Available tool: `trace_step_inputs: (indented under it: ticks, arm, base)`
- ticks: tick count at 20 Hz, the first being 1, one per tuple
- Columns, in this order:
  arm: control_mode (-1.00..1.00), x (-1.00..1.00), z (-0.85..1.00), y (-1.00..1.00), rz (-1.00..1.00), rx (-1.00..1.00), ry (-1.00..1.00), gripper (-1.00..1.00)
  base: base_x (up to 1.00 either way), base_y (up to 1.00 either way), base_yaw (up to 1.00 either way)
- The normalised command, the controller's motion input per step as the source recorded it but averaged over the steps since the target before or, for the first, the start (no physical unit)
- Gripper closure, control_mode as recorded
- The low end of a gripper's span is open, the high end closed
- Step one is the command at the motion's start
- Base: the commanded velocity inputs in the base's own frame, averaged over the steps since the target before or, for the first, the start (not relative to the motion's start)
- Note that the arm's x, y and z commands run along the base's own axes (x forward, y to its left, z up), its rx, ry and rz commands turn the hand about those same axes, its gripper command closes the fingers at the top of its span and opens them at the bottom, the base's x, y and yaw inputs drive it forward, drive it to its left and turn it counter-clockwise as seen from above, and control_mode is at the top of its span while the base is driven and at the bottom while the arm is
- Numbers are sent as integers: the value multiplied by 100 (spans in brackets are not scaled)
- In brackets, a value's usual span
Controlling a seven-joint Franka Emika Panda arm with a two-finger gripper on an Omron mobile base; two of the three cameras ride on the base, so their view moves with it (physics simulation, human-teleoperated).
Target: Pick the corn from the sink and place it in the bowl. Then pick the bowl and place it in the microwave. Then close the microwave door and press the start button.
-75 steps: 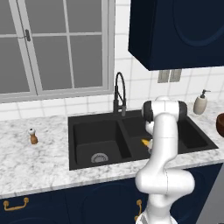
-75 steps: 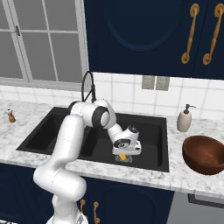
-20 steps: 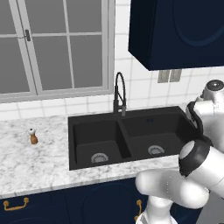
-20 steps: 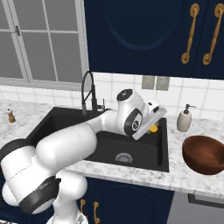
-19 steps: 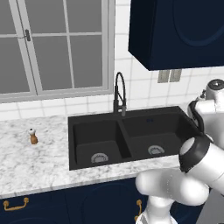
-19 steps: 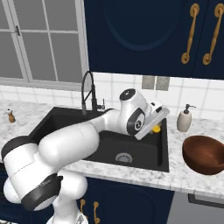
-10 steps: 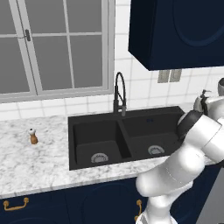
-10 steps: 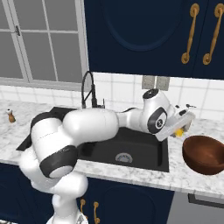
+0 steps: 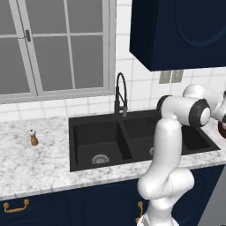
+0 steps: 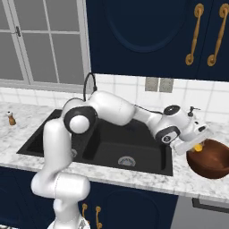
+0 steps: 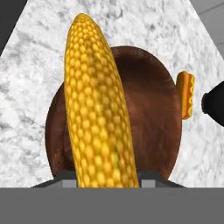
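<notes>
With the corn (image 11: 96,109) clamped in the gripper (image 10: 195,144) and hanging over the near rim of the bowl (image 10: 210,159), carry it toward the bowl's middle and lower it before you let go, so it cannot roll onto the counter (image 11: 35,78).

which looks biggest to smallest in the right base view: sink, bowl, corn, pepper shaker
1. sink, by far the widest.
2. bowl, cut by the frame edge, yet clearly next.
3. and 4. pepper shaker and corn both look tiny; the corn is partly hidden in the gripper, so I will not rank those two.
</notes>
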Motion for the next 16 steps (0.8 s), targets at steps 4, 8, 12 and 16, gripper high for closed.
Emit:
trace_step_inputs:
  ticks: [4, 8, 12, 16]
  arm:
    - [-100, 39, 4, -97, 0, 19, 3, 100]
    - [-100, 18, 43, -86, 0, 26, 13, 100]
    - [-100, 1, -25, -13, -3, 10, 23, -100]
    - [-100, -3, -51, 42, -6, 0, 29, -100]
  base:
    - [0, 0, 0]
    - [0, 0, 0]
    - [0, 0, 0]
    - [0, 0, 0]
